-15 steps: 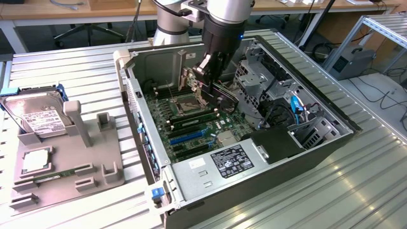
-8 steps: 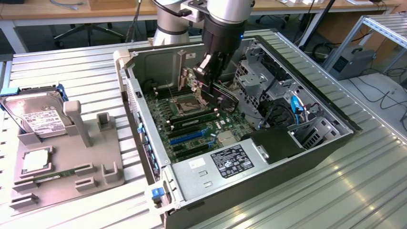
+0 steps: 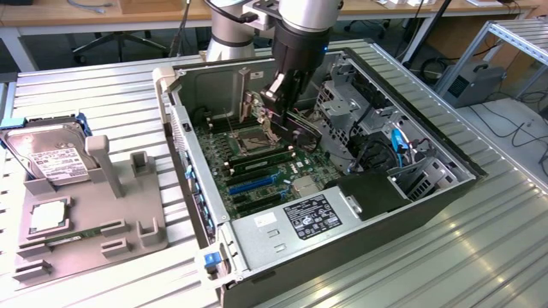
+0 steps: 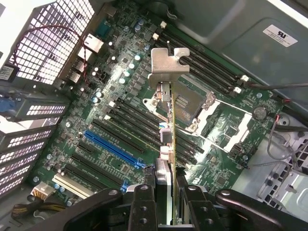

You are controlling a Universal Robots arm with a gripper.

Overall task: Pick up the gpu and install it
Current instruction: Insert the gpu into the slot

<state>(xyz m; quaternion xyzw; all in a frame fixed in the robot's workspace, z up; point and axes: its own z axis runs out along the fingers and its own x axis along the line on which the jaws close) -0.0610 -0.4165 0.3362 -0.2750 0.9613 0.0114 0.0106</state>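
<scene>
White label (image 4: 279, 35) on grey metal panel (image 4: 231, 33): "RU" mark; rest illegible.

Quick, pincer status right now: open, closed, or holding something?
Pincer: closed on the gpu, which is held edge-on over the motherboard.
</scene>
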